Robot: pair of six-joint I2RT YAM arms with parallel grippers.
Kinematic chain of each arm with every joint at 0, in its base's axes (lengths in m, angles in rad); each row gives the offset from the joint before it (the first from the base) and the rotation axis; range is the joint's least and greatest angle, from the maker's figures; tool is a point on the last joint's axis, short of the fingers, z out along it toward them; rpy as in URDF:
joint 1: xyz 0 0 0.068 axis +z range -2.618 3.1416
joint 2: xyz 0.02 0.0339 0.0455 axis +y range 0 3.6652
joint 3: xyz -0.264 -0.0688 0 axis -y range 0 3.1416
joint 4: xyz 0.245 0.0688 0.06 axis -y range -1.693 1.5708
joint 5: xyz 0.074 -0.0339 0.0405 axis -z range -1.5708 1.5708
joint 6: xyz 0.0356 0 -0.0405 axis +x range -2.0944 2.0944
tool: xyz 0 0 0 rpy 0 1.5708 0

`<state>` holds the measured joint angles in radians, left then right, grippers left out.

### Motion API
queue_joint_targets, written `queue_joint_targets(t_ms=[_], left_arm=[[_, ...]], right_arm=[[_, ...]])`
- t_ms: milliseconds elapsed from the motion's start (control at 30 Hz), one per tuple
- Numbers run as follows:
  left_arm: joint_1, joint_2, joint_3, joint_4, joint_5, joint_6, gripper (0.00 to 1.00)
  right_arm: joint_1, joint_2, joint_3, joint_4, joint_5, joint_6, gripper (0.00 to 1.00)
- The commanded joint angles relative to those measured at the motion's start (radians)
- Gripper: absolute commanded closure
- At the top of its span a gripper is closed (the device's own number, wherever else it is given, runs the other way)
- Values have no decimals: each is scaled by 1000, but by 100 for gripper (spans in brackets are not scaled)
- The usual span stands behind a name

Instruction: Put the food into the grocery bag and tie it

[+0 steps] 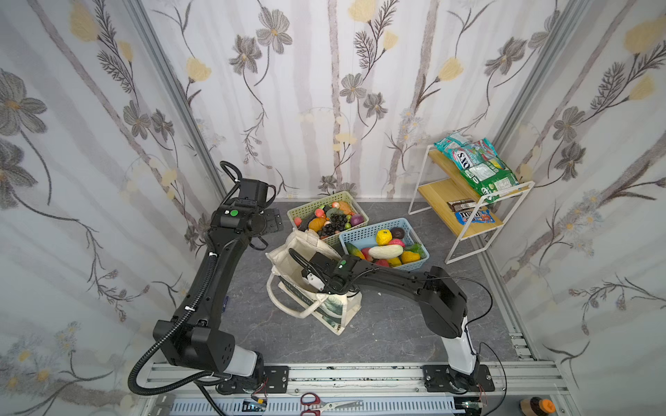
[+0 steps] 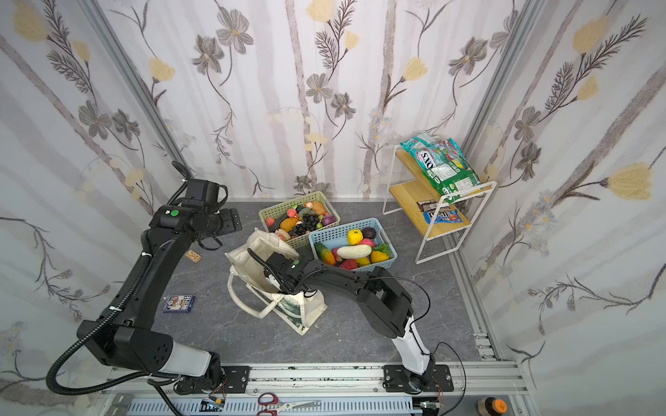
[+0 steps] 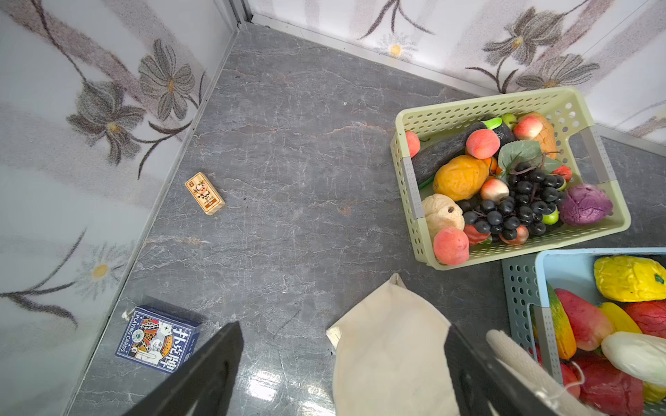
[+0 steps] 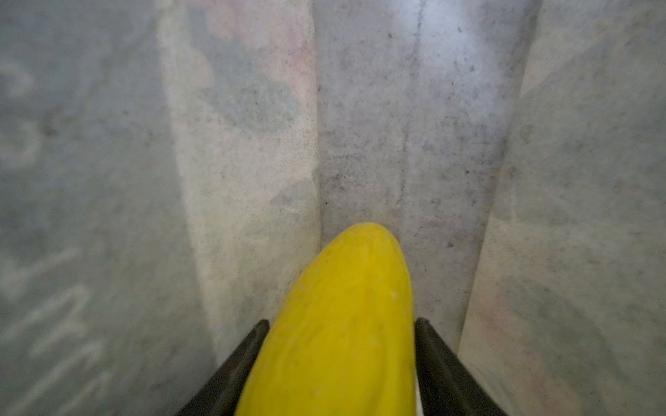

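Left wrist, playing cards (image 3: 158, 338), green basket (image 3: 483, 102) near grocery bag (image 3: 389, 353)

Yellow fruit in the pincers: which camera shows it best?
The right wrist view: the yellow fruit fills the foreground between the fingers of the right gripper, inside the bag. Both top views show only the arm entering the bag; the left wrist view misses it.

Left matte-black jointed arm (image 1: 225, 284): white sleeve at near end, ribbed black conduit (image 1: 202, 281) zip-tied alongside, round green marker (image 1: 234, 212) at wrist; left gripper (image 3: 341, 326) has flat black fingers (image 3: 212, 367). Right matte-black arm (image 1: 396, 284): white near sleeve, thin black wire (image 1: 486, 288), green dot (image 1: 343, 262).
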<state>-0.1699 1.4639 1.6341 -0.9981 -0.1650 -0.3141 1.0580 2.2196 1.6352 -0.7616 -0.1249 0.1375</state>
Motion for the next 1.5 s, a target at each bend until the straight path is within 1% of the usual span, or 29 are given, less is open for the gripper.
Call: queue_joint_targets(t_ms=[0, 200, 367, 633, 867, 1067, 1133, 1200, 1300, 1400, 1467], left_arm=[[1, -8, -5, 13, -13, 0, 10], [1, -7, 1, 15, -3, -3, 10], [1, -4, 6, 16, 13, -8, 10], [-2, 1, -1, 27, 65, -35, 11], [-5, 3, 7, 12, 64, -46, 11], [-3, 10, 33, -16, 70, -51, 10], [-3, 10, 35, -17, 72, -51, 10], [-3, 10, 36, -19, 77, -54, 10], [-3, 14, 35, -19, 90, -59, 11], [-4, 18, 37, -23, 96, -59, 10], [-6, 28, 45, -36, 93, -51, 10]], right_arm=[[0, 13, -6, 39, -11, -13, 32], [-2, -15, 7, 35, -27, -20, 24], [-4, -64, 61, 8, -24, -25, 18], [-24, -125, 198, -32, 3, -9, 17], [-40, -195, 287, -36, 12, 20, 16], [-71, -281, 345, -33, 37, 48, 18], [-84, -310, 351, -22, 76, 50, 20], [-107, -324, 348, -19, 105, 53, 24], [-144, -320, 327, -31, 130, 52, 36], [-154, -298, 319, -53, 151, 33, 37], [-153, -285, 311, -54, 142, 30, 37]])
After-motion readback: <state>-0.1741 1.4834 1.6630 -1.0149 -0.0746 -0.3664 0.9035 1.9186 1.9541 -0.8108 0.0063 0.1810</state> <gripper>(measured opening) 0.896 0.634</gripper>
